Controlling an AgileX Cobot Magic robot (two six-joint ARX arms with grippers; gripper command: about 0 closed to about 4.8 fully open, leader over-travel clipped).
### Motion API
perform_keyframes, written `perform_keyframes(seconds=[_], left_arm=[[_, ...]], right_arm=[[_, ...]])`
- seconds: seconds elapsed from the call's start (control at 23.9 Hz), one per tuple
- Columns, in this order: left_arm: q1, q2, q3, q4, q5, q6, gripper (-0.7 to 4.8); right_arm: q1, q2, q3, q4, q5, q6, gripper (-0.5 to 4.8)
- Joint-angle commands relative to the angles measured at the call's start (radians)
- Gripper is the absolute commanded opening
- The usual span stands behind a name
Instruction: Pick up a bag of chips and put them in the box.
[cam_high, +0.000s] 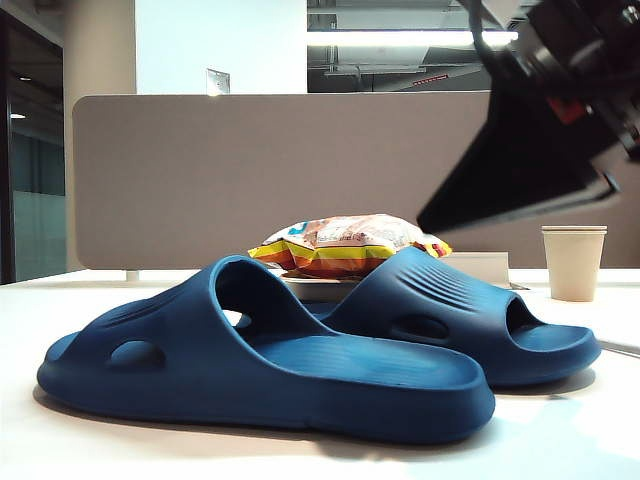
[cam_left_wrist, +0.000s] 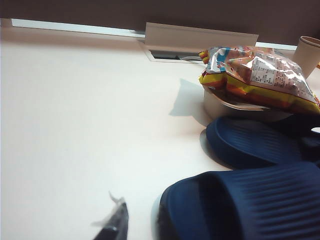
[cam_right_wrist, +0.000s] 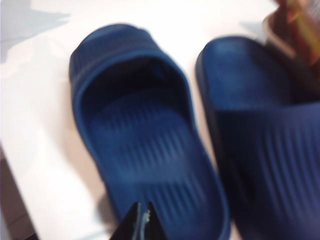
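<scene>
Resting already on box (cam_left_wrist: 220, 102) behind two blue slippers (cam_high: 270, 360), bag of chips (cam_high: 345, 243) looks placed. Right hand (cam_right_wrist: 141, 220) above slippers, fingers together, empty. Left hand (cam_left_wrist: 114, 226) low over desk (cam_left_wrist: 75, 125), closed. Next: likely retreat only.

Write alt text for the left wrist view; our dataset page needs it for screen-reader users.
A striped foil bag of chips lies on a shallow pale box at the far side of a white table, with two dark blue slippers in front of it. The left pincer shows only as a dark tip near the lower edge, apparently shut, and a paper cup stands beyond the bag.
</scene>
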Motion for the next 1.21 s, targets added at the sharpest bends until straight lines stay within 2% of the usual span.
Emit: perform_keyframes(seconds=[0.04, 0.29, 0.84, 1.01, 1.21], left_arm=[[0.001, 0.0, 0.0, -0.009, 0.0, -0.029, 0.75], [0.001, 0.0, 0.0, -0.009, 0.001, -0.03, 0.75], [0.001, 0.0, 0.0, -0.009, 0.001, -0.03, 0.75], [0.001, 0.0, 0.0, -0.009, 0.001, -0.03, 0.75], [0.001, 0.0, 0.0, -0.009, 0.001, -0.03, 0.75]], right_arm=[[0.003, -0.002, -0.021, 0.025, -0.026, 0.037, 0.18], [0.003, -0.002, -0.032, 0.024, -0.025, 0.096, 0.22], [0.002, -0.002, -0.032, 0.024, -0.025, 0.094, 0.22], [0.001, -0.002, -0.032, 0.025, 0.018, 0.094, 0.22], [0.001, -0.002, -0.032, 0.017, 0.021, 0.09, 0.22]])
